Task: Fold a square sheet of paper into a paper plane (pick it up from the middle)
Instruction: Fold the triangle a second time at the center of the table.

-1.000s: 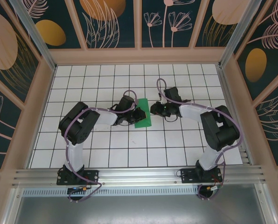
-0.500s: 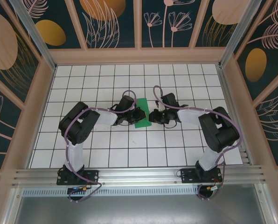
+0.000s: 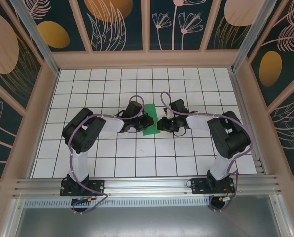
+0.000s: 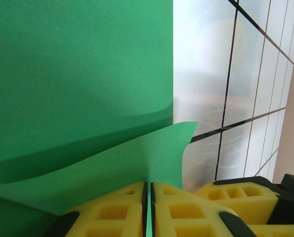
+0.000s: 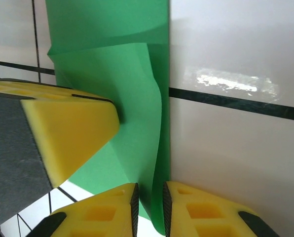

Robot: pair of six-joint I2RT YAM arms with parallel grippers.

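The square sheet of paper (image 3: pixel 151 127), bright green, lies folded into a narrow band in the middle of the white grid table. My left gripper (image 3: pixel 147 120) is at its left side. In the left wrist view the gripper (image 4: pixel 148 184) is shut on a raised flap of the paper (image 4: pixel 88 74). My right gripper (image 3: pixel 160 123) is at the paper's right edge. In the right wrist view its jaws (image 5: pixel 149 193) stand narrowly open, with a standing fold of the paper (image 5: pixel 122 74) between them. The left gripper's yellow finger (image 5: pixel 68 133) presses on the paper just beside.
White tiled floor (image 3: pixel 137 163) stretches around the paper on all sides. Wooden walls with dark floral panels (image 3: pixel 33 108) enclose the table. An aluminium rail (image 3: pixel 137 185) runs along the near edge by the arm bases.
My right gripper has moved slightly nearer, and its jaws now straddle the paper's right edge. The left gripper has kept its hold and its place.
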